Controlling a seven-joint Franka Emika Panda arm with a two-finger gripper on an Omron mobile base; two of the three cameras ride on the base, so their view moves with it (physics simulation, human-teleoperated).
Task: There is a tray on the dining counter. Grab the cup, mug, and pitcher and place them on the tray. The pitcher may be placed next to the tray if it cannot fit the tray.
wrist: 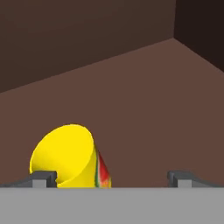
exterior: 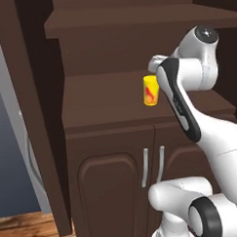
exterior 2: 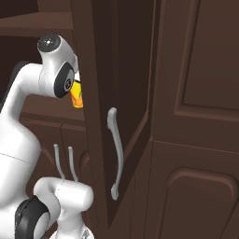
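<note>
the cup (wrist: 65, 155) stands upright just below the wide-open gripper (wrist: 113, 177), toward one fingertip (off-centre).

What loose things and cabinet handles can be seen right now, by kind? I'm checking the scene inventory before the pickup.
Yellow cup: 1
Short door handles on the lower cabinet: 2
Long handles on the tall open doors: 2
Total: 5
</note>
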